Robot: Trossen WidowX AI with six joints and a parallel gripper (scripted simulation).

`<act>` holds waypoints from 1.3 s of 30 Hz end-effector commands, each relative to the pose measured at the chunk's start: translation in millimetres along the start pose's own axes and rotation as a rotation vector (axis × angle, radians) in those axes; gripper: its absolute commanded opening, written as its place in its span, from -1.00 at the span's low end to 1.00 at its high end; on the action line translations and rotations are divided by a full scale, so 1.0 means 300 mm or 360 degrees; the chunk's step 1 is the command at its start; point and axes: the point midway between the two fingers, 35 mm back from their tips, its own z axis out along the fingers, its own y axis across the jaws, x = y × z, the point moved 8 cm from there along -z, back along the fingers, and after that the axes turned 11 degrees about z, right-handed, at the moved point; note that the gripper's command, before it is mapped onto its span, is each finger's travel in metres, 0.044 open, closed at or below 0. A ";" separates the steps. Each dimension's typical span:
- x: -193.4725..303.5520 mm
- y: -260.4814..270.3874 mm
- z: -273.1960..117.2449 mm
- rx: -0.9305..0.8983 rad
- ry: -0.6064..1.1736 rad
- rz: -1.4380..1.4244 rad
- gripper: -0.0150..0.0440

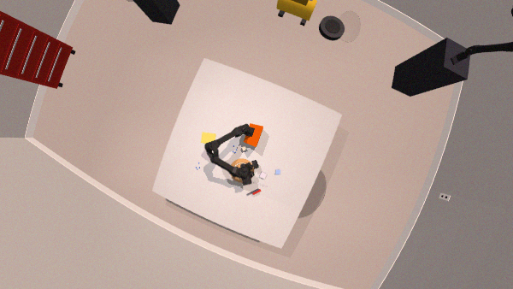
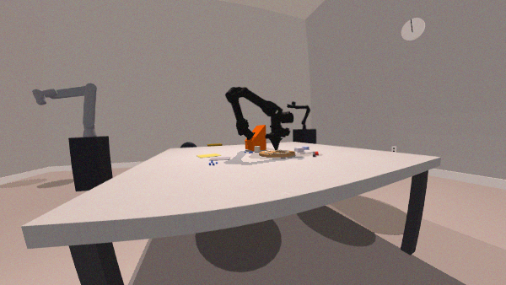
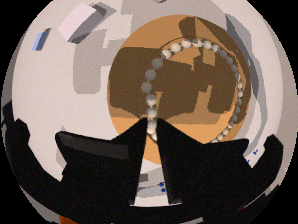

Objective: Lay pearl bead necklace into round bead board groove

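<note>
The round orange-brown bead board lies flat on the table. The pearl bead necklace lies on it as a loop. In the wrist view its right part runs close along the board's groove line, while its left part bows inside that line. My gripper points down at the board, fingertips nearly together. It is shut on a bead of the necklace's lower left part, low over the board. The fingers hide the loop's bottom; shadows darken much of the board.
An orange wedge-shaped block stands near the arm's base. A small pale cylinder, a yellow sheet, a pale box, a blue block and a red object lie around.
</note>
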 end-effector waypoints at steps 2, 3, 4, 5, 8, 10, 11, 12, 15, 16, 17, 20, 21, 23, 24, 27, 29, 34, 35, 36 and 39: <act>0.003 0.000 -0.018 0.0004 0.0004 -0.0003 -0.49; 0.003 0.000 -0.018 0.0004 0.0004 -0.0003 -0.49; 0.003 0.002 -0.018 0.0004 0.0004 -0.0003 -0.49; 0.003 0.007 -0.018 0.0004 0.0004 -0.0003 -0.49; 0.003 0.020 -0.018 0.0004 0.0004 -0.0003 -0.49; 0.003 0.020 -0.017 0.0004 0.0004 -0.0003 -0.49; 0.003 0.020 -0.014 0.0004 0.0004 -0.0003 -0.49; 0.003 0.020 -0.010 0.0004 0.0004 -0.0003 -0.49; 0.003 0.020 0.006 0.0004 0.0004 -0.0004 -0.49; 0.003 0.020 0.009 0.0004 0.0004 -0.0003 -0.49; 0.003 0.020 0.010 0.0004 0.0004 -0.0003 -0.49; -0.001 0.018 -0.002 0.0003 -0.0004 0.0004 -0.31; -0.001 0.018 -0.002 0.0003 -0.0004 0.0004 -0.22; -0.001 0.018 -0.002 0.0003 -0.0004 0.0004 -0.05; -0.001 0.018 -0.002 0.0003 -0.0004 0.0004 0.04; -0.001 0.018 -0.002 0.0003 -0.0004 0.0004 0.31; -0.001 0.018 -0.002 0.0003 -0.0004 0.0004 0.49; 0.003 0.020 -0.017 0.0004 0.0003 -0.0003 0.93; 0.002 0.019 -0.008 0.0006 0.0000 -0.0004 1.00; 0.001 0.019 -0.012 0.0005 0.0002 -0.0004 1.00; 0.001 0.019 -0.018 0.0004 0.0004 -0.0003 1.00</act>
